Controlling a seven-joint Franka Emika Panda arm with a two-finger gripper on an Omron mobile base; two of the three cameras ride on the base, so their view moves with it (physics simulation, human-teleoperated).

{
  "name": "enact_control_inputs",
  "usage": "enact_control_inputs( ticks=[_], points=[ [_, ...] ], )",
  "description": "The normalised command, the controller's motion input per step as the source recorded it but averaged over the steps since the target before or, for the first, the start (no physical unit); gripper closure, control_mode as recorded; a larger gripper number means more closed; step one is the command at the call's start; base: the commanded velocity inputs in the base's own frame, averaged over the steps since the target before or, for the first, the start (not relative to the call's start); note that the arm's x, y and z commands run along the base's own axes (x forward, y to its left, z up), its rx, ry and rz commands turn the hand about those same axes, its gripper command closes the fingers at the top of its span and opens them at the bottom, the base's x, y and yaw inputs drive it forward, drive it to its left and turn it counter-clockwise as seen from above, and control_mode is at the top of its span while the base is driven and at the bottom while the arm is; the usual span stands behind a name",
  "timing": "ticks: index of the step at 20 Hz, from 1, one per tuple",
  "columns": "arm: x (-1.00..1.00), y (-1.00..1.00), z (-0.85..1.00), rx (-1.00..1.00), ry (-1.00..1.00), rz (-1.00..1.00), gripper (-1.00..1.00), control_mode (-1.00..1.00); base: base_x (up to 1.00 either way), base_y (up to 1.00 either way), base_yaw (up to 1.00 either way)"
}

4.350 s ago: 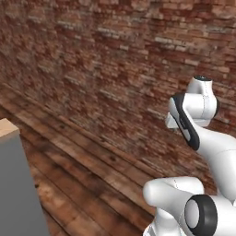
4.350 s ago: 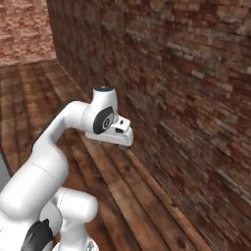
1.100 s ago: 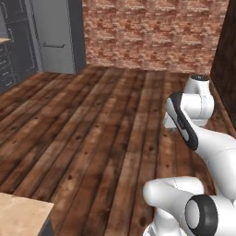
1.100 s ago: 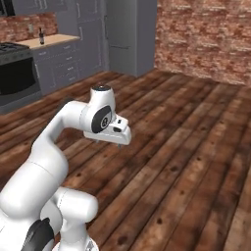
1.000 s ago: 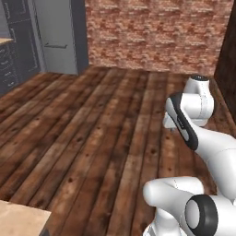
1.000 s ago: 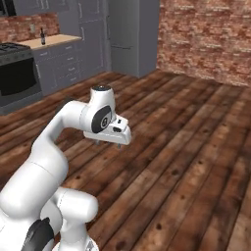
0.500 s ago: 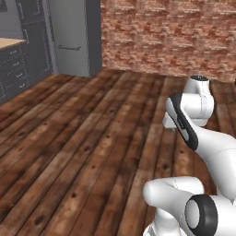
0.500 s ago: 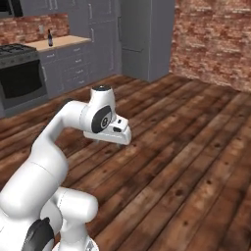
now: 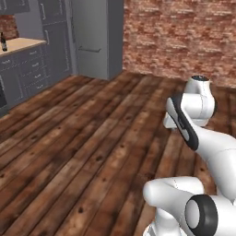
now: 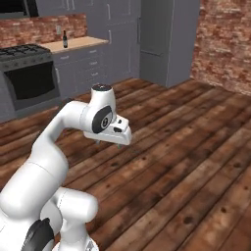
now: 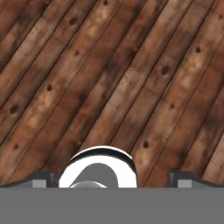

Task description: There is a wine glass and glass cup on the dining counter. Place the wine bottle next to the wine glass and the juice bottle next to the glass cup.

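A slim dark wine bottle stands far off on the wood-topped kitchen counter with grey drawers, right of the stove; the left base view has the wine bottle at its top left edge. My gripper hangs from the folded arm, pointing down over bare wooden floor, far from the bottle. In the hand view the gripper is open, its two fingertips wide apart with a white round part between them and floor planks beyond. The wine glass, glass cup, juice bottle and dining counter are out of view.
A black stove stands left of the counter. A tall grey fridge and grey cabinets line the back, beside a brick wall. Wide wooden floor lies between me and the kitchen units.
The whole picture has swung: the base has turned, bringing the fridge, cabinets, stove and counter with the bottle into view. The arm keeps the same folded pose and the gripper stays open.
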Motion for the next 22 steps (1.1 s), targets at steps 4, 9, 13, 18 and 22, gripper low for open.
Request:
enact_control_inputs(
  ticks=[4,9,13,18,22],
  points=[
    [0.00,0.00,0.00,0.00,0.00,0.00,-1.00,1.00,0.84,0.01,0.28],
    [0.00,0.00,0.00,0.00,0.00,0.00,-1.00,1.00,0.85,0.03,0.32],
    [0.00,0.00,0.00,0.00,0.00,0.00,-1.00,1.00,0.85,0.03,0.33],
    [0.00,0.00,0.00,0.00,0.00,0.00,-1.00,1.00,0.85,0.03,0.33],
    [0.00,0.00,0.00,0.00,0.00,0.00,-1.00,1.00,0.86,0.04,0.29]
  ],
)
